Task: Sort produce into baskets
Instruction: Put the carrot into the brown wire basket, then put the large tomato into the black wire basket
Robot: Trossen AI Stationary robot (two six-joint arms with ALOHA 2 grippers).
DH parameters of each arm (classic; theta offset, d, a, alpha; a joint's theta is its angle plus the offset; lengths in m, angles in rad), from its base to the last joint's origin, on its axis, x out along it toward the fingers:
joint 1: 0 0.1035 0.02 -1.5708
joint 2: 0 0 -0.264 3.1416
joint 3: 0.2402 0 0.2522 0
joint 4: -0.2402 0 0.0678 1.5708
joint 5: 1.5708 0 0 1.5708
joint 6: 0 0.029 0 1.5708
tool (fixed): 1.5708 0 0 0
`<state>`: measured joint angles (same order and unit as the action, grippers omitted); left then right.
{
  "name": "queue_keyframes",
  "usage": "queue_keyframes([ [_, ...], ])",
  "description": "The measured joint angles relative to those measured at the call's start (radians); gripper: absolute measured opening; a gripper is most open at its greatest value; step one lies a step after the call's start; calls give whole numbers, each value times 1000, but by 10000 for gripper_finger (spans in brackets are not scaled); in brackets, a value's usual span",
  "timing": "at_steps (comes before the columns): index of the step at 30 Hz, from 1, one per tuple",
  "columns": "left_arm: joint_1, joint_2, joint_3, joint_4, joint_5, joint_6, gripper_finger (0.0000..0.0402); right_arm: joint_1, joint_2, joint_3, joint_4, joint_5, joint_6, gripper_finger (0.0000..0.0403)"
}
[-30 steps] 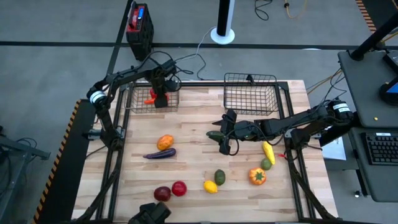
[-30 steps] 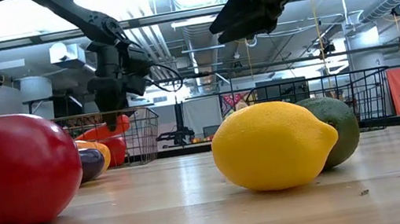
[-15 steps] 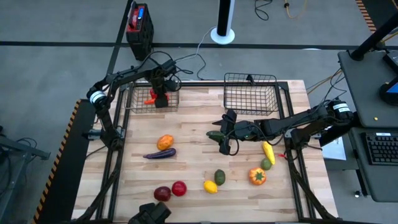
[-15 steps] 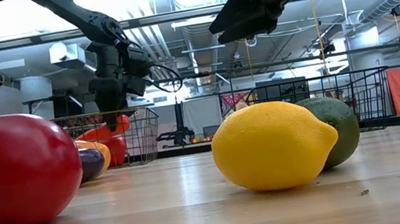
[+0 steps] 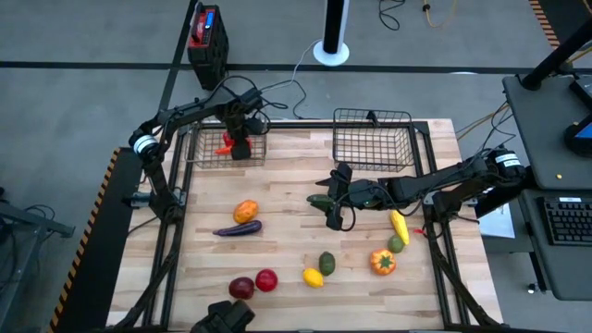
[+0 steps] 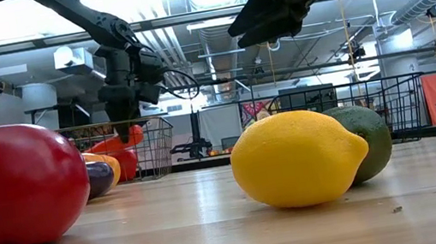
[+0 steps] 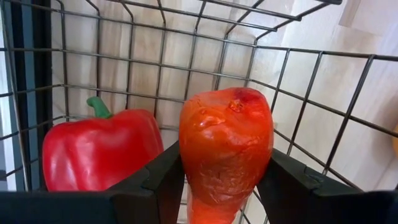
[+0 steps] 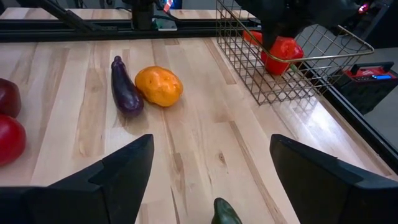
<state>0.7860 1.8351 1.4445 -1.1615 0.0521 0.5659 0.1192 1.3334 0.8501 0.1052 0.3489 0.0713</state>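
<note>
My left gripper [image 5: 240,145] hangs inside the left wire basket [image 5: 205,148] at the table's far left and is shut on an orange-red produce piece [image 7: 225,149]. A red pepper [image 7: 99,149] lies on the basket floor beside it. My right gripper [image 5: 335,199] is open above the table's middle. A dark green piece [image 5: 319,199] lies on the table below it, seen between the fingers in the right wrist view [image 8: 224,213]. The right basket [image 5: 373,139] stands at the far side. My left gripper pinches the orange-red piece between its two fingers, on two opposite sides [image 7: 186,168]. The fingers point down into the basket from above. The piece's blunt end [image 7: 233,102] sticks out sideways from between the fingers; whether it touches the floor I cannot tell.
An orange piece [image 5: 245,212] and a purple eggplant [image 5: 238,228] lie left of centre. A dark red piece [image 5: 241,288], a red one [image 5: 266,279], a lemon [image 5: 314,277] and a green piece [image 5: 326,264] lie near the front. An orange pepper [image 5: 383,263] and a yellow piece [image 5: 399,225] lie at the right.
</note>
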Motion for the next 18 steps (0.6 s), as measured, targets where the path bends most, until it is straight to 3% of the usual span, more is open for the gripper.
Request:
queue_keyframes([
  [10, 0, 0, 0, 5, 0, -3, 167, 0, 0, 0, 0, 0, 1, 318],
  [18, 0, 0, 0, 10, -44, -14, 214, 0, 0, 0, 0, 0, 1, 314],
])
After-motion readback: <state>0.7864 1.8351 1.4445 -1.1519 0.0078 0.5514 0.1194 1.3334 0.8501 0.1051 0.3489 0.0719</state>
